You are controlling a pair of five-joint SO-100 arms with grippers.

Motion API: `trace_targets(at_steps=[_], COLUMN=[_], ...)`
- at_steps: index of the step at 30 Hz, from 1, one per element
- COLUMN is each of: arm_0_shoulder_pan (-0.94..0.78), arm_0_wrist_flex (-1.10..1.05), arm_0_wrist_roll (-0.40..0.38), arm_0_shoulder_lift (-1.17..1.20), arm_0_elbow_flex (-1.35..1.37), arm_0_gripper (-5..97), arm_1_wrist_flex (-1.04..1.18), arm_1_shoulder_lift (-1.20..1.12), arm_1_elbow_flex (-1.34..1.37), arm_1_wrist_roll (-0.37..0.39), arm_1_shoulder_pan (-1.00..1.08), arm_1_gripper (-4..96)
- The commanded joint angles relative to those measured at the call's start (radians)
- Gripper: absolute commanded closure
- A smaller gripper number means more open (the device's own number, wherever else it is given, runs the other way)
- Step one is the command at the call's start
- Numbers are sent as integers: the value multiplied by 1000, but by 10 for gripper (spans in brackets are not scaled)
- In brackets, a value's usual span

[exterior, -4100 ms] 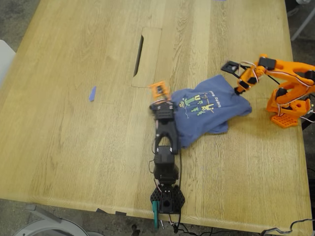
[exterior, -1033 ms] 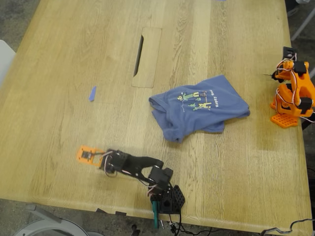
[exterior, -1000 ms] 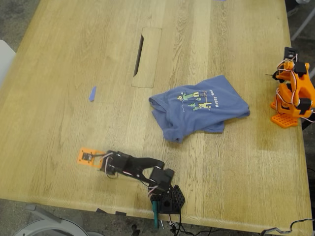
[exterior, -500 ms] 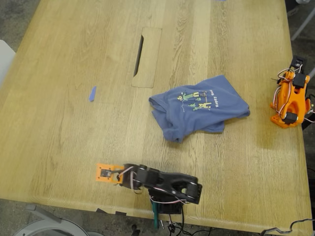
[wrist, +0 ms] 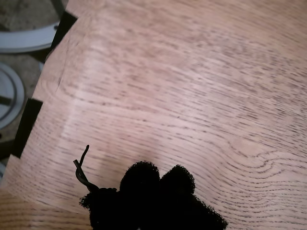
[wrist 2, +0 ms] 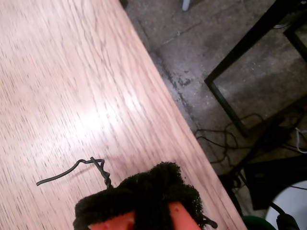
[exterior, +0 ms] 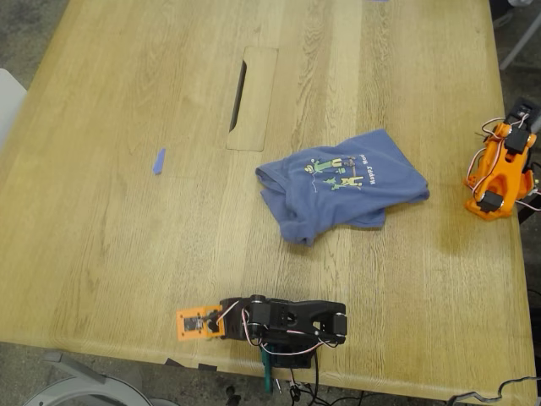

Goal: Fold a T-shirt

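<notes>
The slate-blue T-shirt (exterior: 342,190) lies loosely folded, print up, right of the table's middle in the exterior view, with nothing touching it. My first gripper (exterior: 199,324), orange on the black arm, lies low by the table's front edge, far from the shirt. Its black foam pads (wrist: 158,179) are pressed together over bare wood, shut on nothing. My second gripper (exterior: 518,112) is tucked back on the orange arm at the exterior view's right table edge. Its foam pads (wrist 2: 153,184) are also shut and hold nothing.
A small blue scrap (exterior: 158,161) lies toward the exterior view's left. A dark slot (exterior: 239,85) in an inset panel sits behind the shirt. The first wrist view shows the table's front edge and a chair base (wrist: 9,96). The second wrist view shows floor and cables (wrist 2: 230,139).
Both arms have left the T-shirt. The black arm swung away and folded down along the front edge. The orange arm drew back to the right edge. The shirt has stayed still over the last second.
</notes>
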Motion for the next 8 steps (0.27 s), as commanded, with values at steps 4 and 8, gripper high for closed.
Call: trace_targets(at_steps=[4, 8], arm_0_shoulder_pan=[-11, -15], arm_0_wrist_flex=[14, 92], arm_0_wrist_roll=[-46, -35], arm_0_shoulder_lift=[109, 110], arm_0_elbow_flex=[-15, -15], arm_0_gripper=[862, 872], arm_1_wrist_flex=[-2, 15], arm_1_shoulder_lift=[9, 9], arm_1_elbow_flex=[74, 74], arm_1_wrist_roll=[25, -3], arm_1_shoulder_pan=[14, 8], arm_1_gripper=[912, 912])
